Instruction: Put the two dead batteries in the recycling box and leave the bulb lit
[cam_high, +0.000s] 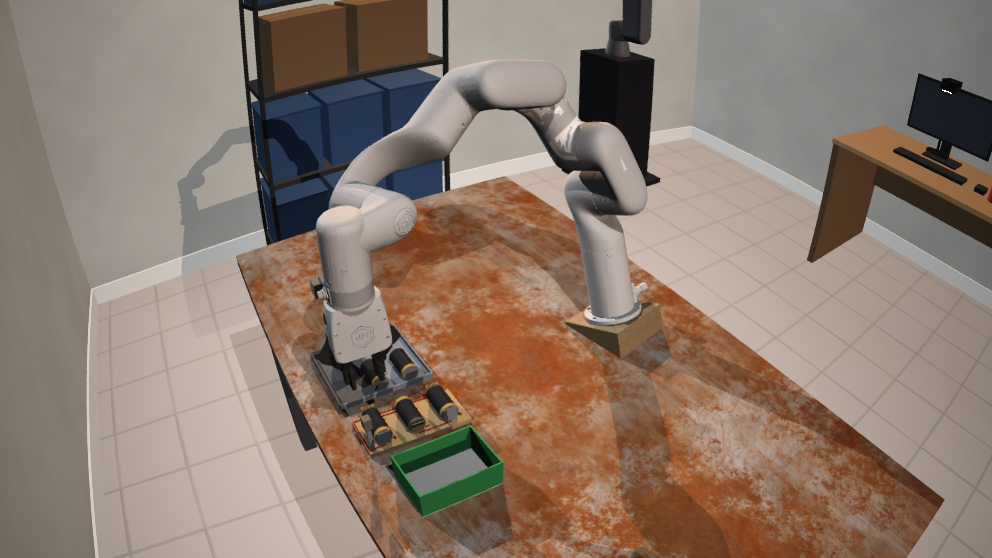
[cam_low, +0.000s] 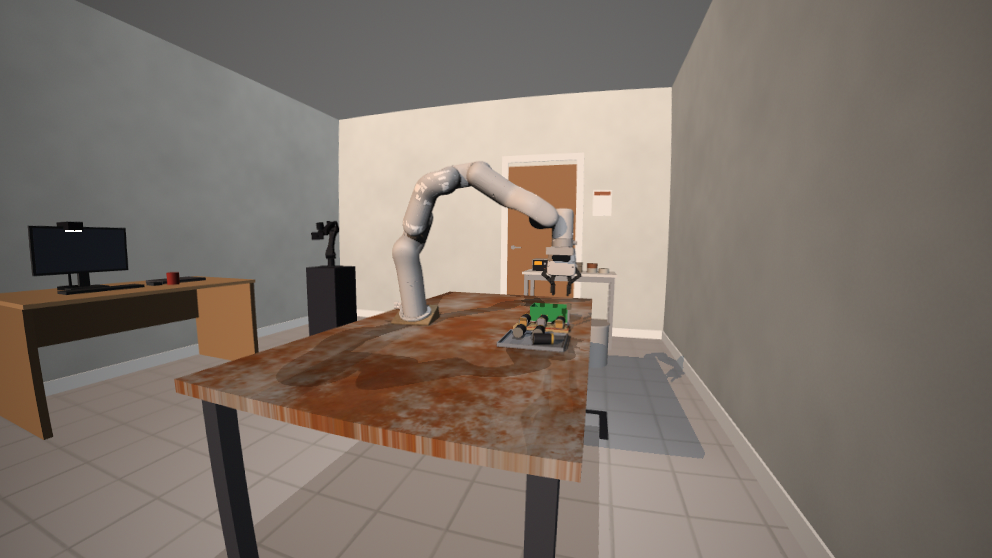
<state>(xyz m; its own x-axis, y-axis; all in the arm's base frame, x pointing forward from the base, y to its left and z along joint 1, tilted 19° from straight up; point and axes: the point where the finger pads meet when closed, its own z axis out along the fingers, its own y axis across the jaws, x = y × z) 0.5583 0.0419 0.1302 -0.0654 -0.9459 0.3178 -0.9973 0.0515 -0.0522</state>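
My jaws (cam_high: pixel 366 374) hang half apart and hold nothing, seemingly well above the holder board (cam_high: pixel 331 385) on the worktop (cam_high: pixel 554 388). Its batteries (cam_high: pixel 403 362) look stiff, smooth, prone to rolling; I'd grip mid-barrel. The green recycling box (cam_high: pixel 447 469) stands nearby.

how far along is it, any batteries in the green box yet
None yet: the green box shows only its bare grey floor and stands upright. The gripper hangs open, holding nothing, above the holder board. Three batteries sit in the holder board. Both dead ones remain to be found and binned.
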